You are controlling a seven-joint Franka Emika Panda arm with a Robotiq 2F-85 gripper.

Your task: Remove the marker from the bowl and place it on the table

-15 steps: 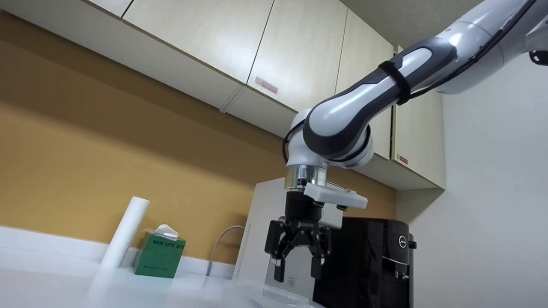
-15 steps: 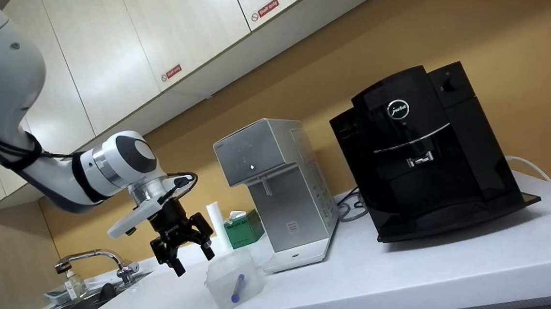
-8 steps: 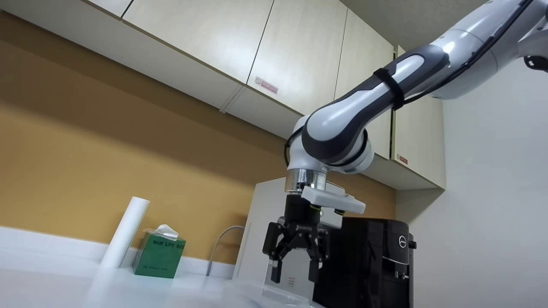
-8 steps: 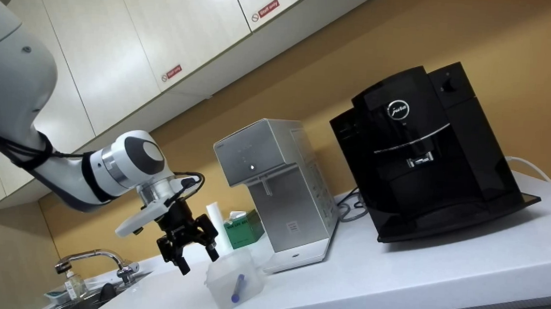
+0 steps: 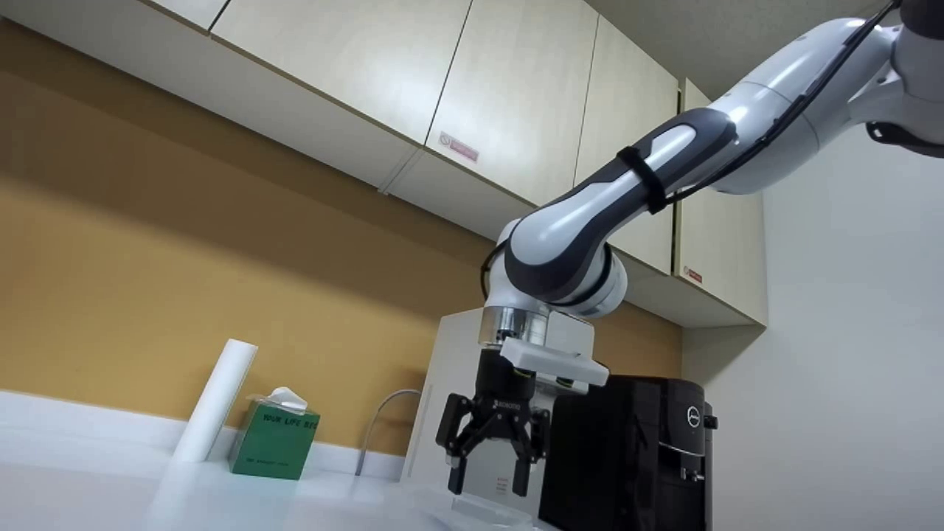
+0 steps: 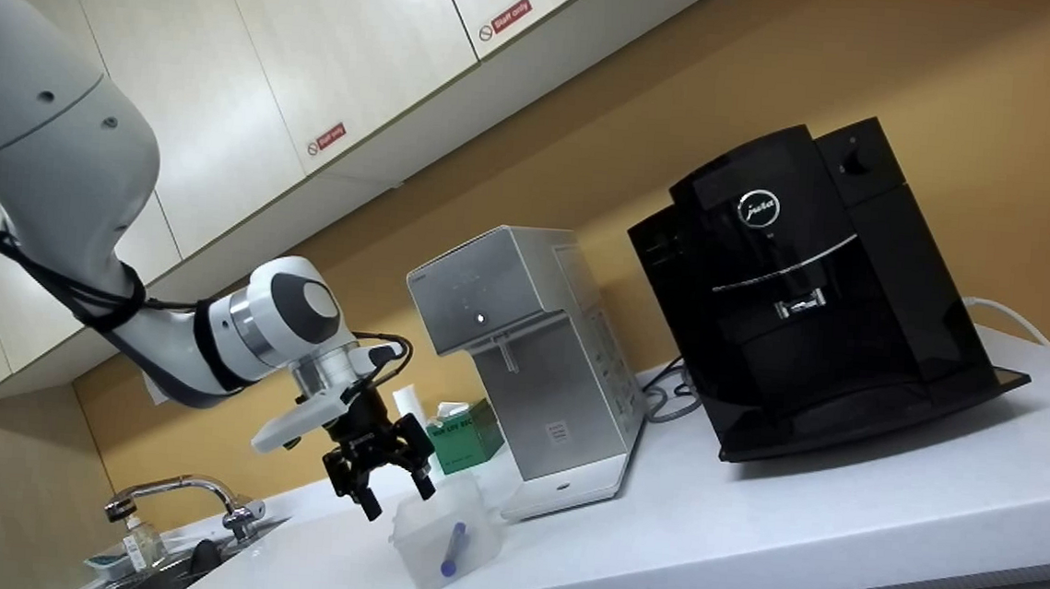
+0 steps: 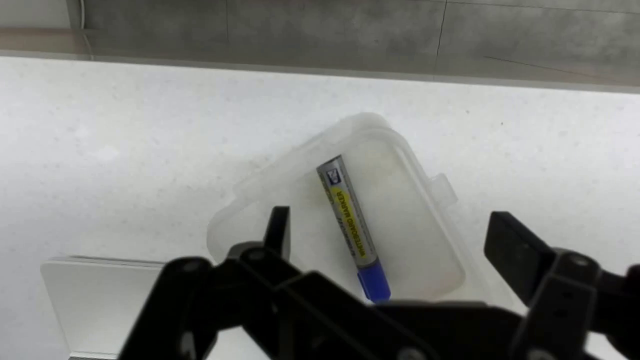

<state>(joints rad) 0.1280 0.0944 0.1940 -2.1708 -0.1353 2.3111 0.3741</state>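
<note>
A silver whiteboard marker with a blue cap (image 7: pixel 352 220) lies in a translucent plastic bowl (image 7: pixel 415 235), a box-like container. The marker (image 6: pixel 454 548) shows through the bowl's wall (image 6: pixel 422 546) in an exterior view. The bowl stands on the white table (image 7: pixel 125 150), which is also in both exterior views (image 5: pixel 81 494) (image 6: pixel 673 554). My gripper (image 7: pixel 397 240) is open and empty above the bowl, its fingers apart on either side of the marker. In both exterior views the gripper (image 5: pixel 488 481) (image 6: pixel 397 498) points down, near the bowl's rim. The gripper body covers the bowl's lower part in the wrist view.
A grey water dispenser (image 6: pixel 547 379) stands close behind the bowl. A black coffee machine (image 6: pixel 807 351) is beyond it. A green tissue box (image 5: pixel 274 442) and a white roll (image 5: pixel 215 402) stand by the wall. The table's edge (image 7: pixel 320 72) runs near the bowl.
The arm has moved lower and toward the bowl, leftward in an exterior view and rightward in an exterior view. The fingers stay open. The marker and bowl have not moved.
</note>
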